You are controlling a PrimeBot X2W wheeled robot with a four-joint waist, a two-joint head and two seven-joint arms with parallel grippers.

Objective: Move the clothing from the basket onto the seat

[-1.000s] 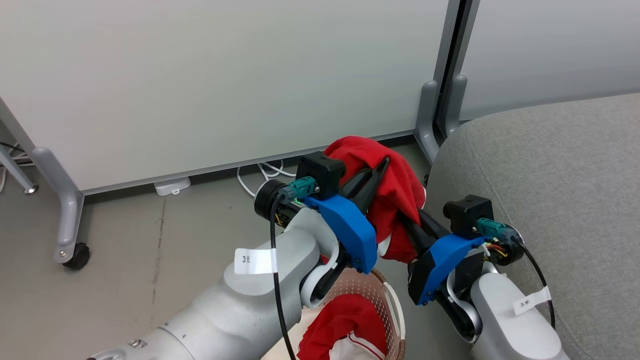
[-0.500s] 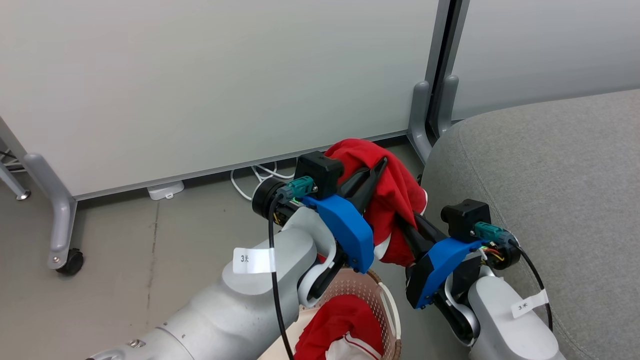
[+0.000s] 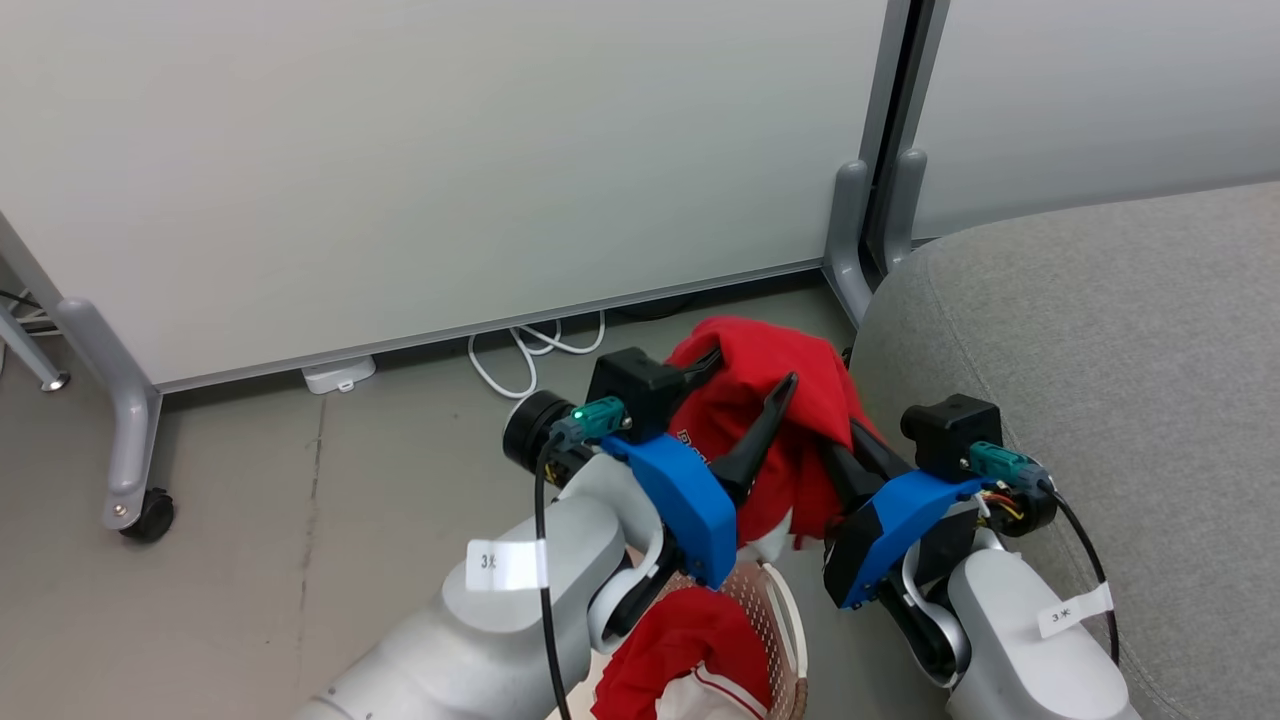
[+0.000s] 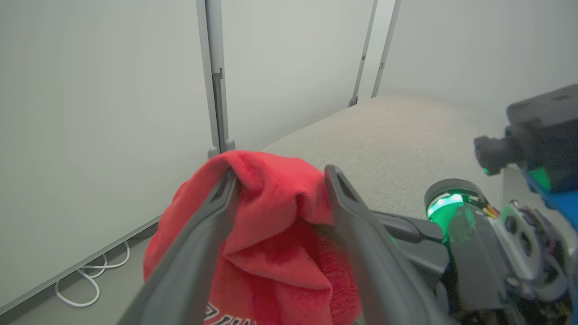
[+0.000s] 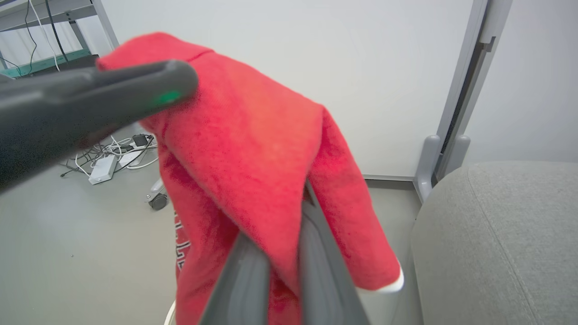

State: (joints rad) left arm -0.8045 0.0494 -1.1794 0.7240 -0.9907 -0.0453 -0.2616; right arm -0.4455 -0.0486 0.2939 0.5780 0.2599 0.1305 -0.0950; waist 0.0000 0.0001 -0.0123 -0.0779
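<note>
Nearest the robot, down in the basket (image 3: 792,618): a crumpled red-and-white garment (image 3: 690,650). Just above, held aloft: the red lettered garment (image 3: 820,400), pinched tight in the right gripper (image 5: 289,243), draped over the wide-spread left gripper (image 3: 750,370) (fingers (image 4: 356,225) apart, clamping nothing). Just beside, right: the grey seat (image 3: 1100,350), not yet reached. Farther back, white cables (image 3: 530,355) on the floor (image 3: 300,480) under a partition panel (image 3: 400,150).

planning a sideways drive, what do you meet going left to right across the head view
caster wheel → white adapter box → white cable loops → held red garment → grey seat
</note>
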